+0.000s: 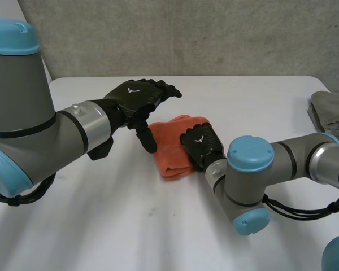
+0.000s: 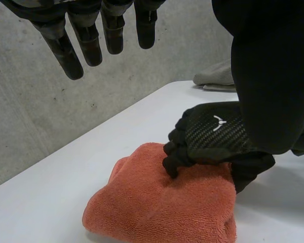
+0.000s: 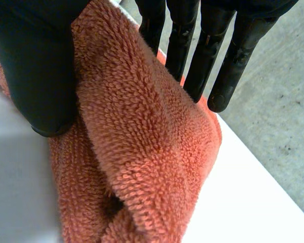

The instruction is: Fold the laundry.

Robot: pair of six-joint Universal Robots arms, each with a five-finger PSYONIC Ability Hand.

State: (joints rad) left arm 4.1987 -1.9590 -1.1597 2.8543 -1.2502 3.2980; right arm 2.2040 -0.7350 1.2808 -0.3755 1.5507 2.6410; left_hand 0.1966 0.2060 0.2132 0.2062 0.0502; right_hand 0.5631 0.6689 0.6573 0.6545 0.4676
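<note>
Orange terry towel [image 1: 169,153] [image 2: 157,202] [image 3: 142,142], folded into a thick pad, lies near the middle of the white bench [image 1: 101,226], partly under the robot's black right hand [image 1: 202,144]. The right wrist view shows that hand's thumb [image 3: 35,66] on one side of a raised fold of the towel and its straight fingers [image 3: 228,61] on the other. The pile is pinched between them.

From the left wrist view, the right hand [image 2: 218,131] sits on top of the towel at the end nearest its own arm, fingertips bent down into the cloth. The left hand [image 1: 137,97] hangs over the bench just beside the towel's other end. Its fingers [image 2: 86,40] are spread and relaxed, its thumb points down, and it holds nothing. Whether the thumb tip touches the cloth cannot be told.

The right hand covers much of the towel in the head view, and the number of folded layers is hard to make out. The right arm [image 1: 248,180] blocks the bench in front of it. A folded grey cloth [image 1: 330,113] [image 2: 218,76] lies at the bench's far right, well apart from the towel and cut off by the frame's edge. A concrete wall [image 1: 186,34] stands behind the bench.
</note>
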